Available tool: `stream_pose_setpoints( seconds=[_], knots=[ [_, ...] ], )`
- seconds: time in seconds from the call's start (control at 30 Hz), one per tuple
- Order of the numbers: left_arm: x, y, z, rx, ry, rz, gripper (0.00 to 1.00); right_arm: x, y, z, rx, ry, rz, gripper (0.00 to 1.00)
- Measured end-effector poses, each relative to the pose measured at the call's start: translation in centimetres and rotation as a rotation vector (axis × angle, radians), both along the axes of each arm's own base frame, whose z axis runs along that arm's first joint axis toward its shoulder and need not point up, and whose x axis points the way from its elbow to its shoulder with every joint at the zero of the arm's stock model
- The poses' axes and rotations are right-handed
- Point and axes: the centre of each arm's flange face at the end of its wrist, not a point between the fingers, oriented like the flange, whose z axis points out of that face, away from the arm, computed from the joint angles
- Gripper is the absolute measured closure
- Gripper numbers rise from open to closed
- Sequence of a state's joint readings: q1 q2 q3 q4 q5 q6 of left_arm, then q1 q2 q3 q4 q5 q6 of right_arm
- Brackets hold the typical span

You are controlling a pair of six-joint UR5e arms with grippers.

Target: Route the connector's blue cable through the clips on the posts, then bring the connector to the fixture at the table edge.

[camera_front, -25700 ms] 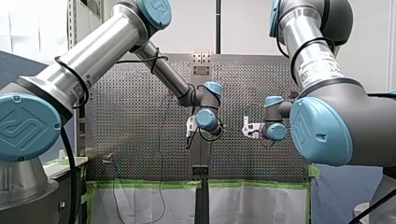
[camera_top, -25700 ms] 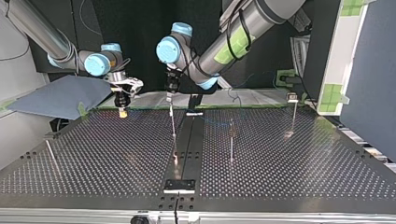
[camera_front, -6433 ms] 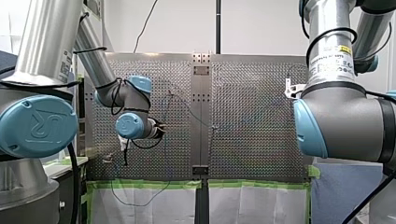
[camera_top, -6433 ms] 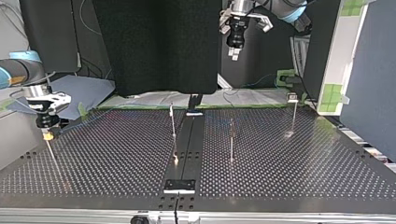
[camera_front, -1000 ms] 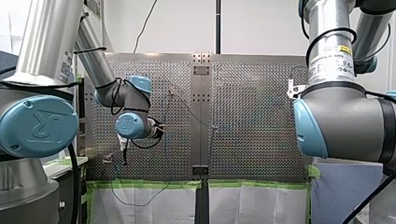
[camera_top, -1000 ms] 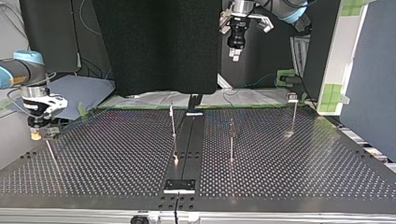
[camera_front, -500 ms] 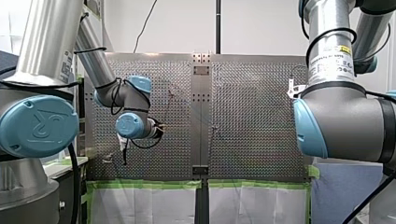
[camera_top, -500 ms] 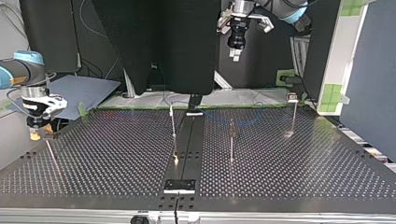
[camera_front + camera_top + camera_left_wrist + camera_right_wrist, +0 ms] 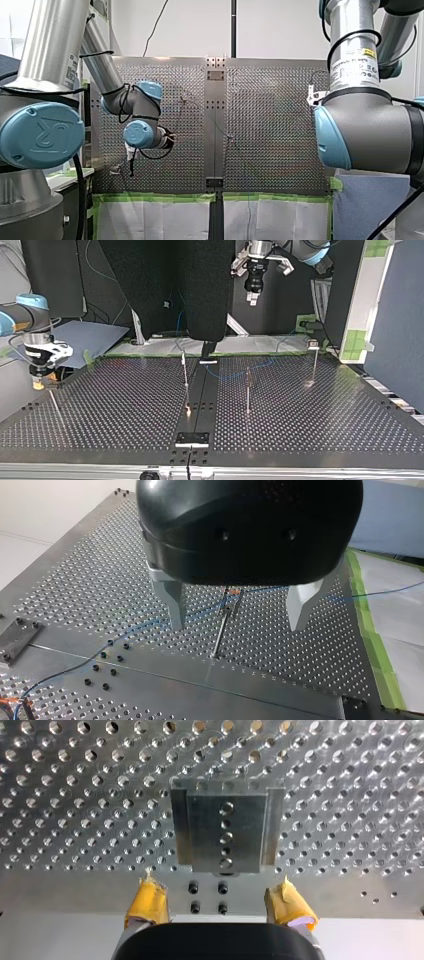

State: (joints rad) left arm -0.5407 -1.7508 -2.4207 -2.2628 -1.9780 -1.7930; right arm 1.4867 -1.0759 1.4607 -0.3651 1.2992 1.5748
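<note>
Blue thin cable (image 9: 385,590) is seen at the slim metal post's (image 9: 220,630) clip, left gripper (image 9: 238,628) and right gripper (image 9: 216,882) are spread empty, the latter above the grey metal fixture (image 9: 225,830) at the table edge; the connector's seating cannot be told.

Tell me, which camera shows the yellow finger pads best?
The right wrist view: both yellow pads of my right gripper show clearly and spread apart, with the metal fixture ahead of them. The top view shows only a tiny yellow tip at its left. The front and left wrist views show no yellow pads.
</note>
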Motion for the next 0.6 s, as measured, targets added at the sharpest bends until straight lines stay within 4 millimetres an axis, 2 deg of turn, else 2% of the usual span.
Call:
stream_pose_setpoints(
  seconds=[0.2, 0.6],
  knots=[
    [0.01, 0.02, 0.0, 0.003, 0.0, 0.001, 0.0, -0.14, 0.64, 0.88, 0.012, 0.007, -0.03, 0.0],
    [0.02, 0.02, 0.0, 0.004, 0.0, 0.002, 0.0, -0.15, 0.74, 1.02, 0.014, 0.008, -0.034, 0.0]
  ],
)
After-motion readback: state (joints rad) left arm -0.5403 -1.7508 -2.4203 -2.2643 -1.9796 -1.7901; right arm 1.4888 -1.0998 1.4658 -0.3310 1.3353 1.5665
